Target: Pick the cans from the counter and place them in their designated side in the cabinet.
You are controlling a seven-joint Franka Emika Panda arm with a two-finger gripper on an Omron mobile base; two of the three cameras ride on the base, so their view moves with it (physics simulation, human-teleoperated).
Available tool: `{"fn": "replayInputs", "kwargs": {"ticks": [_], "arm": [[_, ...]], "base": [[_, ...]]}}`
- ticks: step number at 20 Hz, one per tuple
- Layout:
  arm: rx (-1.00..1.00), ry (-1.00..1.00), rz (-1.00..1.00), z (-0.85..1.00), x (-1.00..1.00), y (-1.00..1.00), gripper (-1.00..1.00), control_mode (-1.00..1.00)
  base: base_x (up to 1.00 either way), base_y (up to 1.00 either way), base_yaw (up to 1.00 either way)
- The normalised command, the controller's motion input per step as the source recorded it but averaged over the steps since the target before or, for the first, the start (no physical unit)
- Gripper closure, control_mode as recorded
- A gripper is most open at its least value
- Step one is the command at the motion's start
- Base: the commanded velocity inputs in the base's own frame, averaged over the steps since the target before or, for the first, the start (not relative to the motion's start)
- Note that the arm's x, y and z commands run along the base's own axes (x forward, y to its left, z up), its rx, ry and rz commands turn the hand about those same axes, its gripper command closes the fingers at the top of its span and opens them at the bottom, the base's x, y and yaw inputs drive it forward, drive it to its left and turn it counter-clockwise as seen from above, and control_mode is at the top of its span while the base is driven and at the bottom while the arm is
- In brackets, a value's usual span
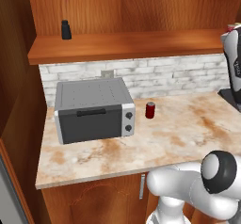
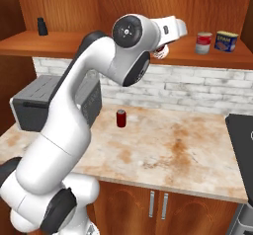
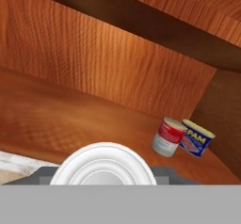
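A: Where do we stand with the cans?

B: We are mid-carry, as we judge it. Our gripper [image 2: 160, 51] is raised to the long reddish-brown wooden cabinet shelf [image 2: 74, 42], and in the hand view a round white-and-silver can top [image 3: 103, 164] sits right at the bottom between our fingers, so we take them to be closed around a can. In the right base view a bit of red-and-white label shows just under the wrist.

A: And the others?

B: A red-and-white labelled can with a silver base [image 2: 203, 43] already stands on the right end of the shelf, touching or just beside a blue-labelled rectangular tin [image 2: 227, 41]. A small plain dark red can [image 1: 150, 109] is upright on the beige marble-look tabletop [image 1: 179, 138], just right of the grey toaster oven [image 1: 93, 109]. A small black bottle [image 1: 66, 29] stands at the shelf's far left.

A: So what does the next move call for?

B: We should travel right along the shelf towards the standing can, turn ours upright and keep it clear of the board's front edge, lower it near its neighbour without knocking it, then spread the fingers. The dark red can comes after.
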Motion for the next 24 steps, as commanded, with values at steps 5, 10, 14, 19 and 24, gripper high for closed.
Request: {"fn": "replayInputs", "kwargs": {"ticks": [5,10,14,19,24], "arm": [[0.00,0.01,0.00,-0.04,0.29,-0.08,1.00,-1.00],[0.00,0.00,0.00,-0.06,0.25,-0.13,1.00,-1.00],[0.00,0.01,0.00,-0.08,0.28,-0.09,1.00,-1.00],[0.00,0.02,0.00,-0.02,0.26,-0.08,1.00,-1.00],[0.00,0.01,0.00,0.00,0.28,-0.11,1.00,-1.00]], "base": [[0.00,0.00,0.00],[0.00,0.00,0.00],[0.00,0.00,0.00],[0.00,0.00,0.00],[0.00,0.00,0.00]]}}
